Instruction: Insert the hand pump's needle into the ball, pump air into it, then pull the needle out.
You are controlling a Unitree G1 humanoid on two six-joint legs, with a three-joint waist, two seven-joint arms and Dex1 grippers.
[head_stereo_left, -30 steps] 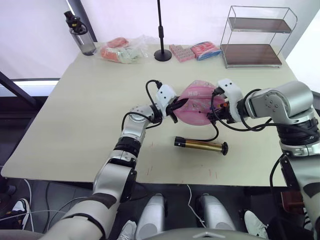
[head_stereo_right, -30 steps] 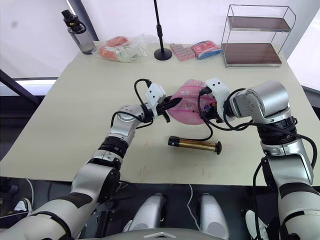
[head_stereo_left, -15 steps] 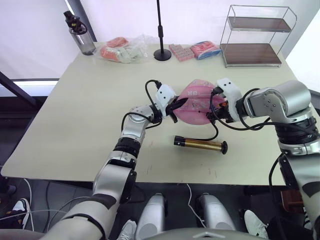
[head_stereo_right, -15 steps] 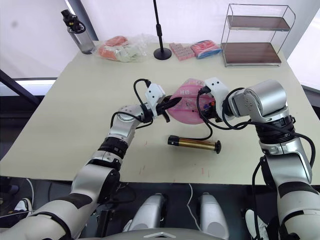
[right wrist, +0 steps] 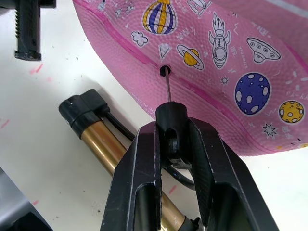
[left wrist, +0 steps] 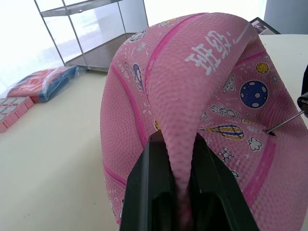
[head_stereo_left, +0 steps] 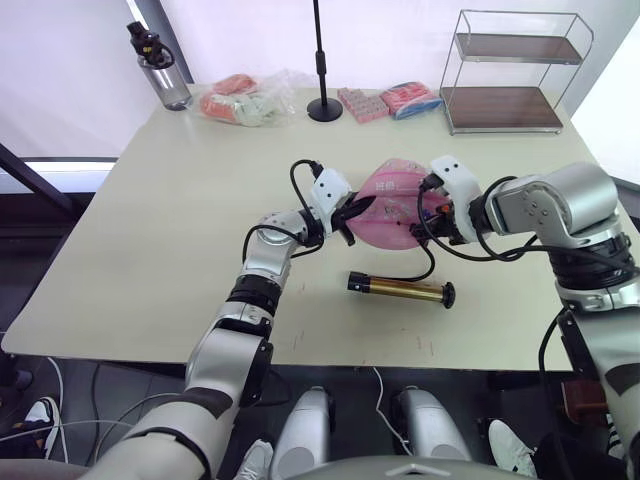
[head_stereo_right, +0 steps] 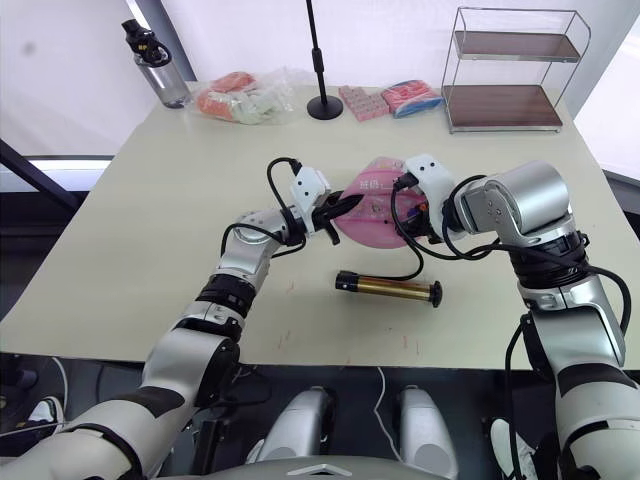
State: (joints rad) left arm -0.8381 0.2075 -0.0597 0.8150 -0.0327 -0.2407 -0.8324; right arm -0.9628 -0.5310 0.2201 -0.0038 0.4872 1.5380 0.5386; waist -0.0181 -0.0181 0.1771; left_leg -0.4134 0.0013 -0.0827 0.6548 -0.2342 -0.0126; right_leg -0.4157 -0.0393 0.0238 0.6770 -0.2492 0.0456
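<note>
Risk is bending the needle (right wrist: 167, 85) at the ball (left wrist: 192, 110)'s valve, since our left fingers (left wrist: 154, 192) only pinch a slack fold while our right fingers (right wrist: 144, 183) clamp its fitting.

Beige table (head_stereo_left: 150, 240) w/ wire shelf (head_stereo_left: 515, 72) (far corner), bright backlight.

The ball (left wrist: 192, 110) bears pale Chinese lettering reading "班级", in the upper right of the left wrist view.

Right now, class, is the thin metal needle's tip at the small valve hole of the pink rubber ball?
Yes: in the right wrist view the thin metal needle runs from its black fitting to the valve hole in the pink rubber ball.
</note>
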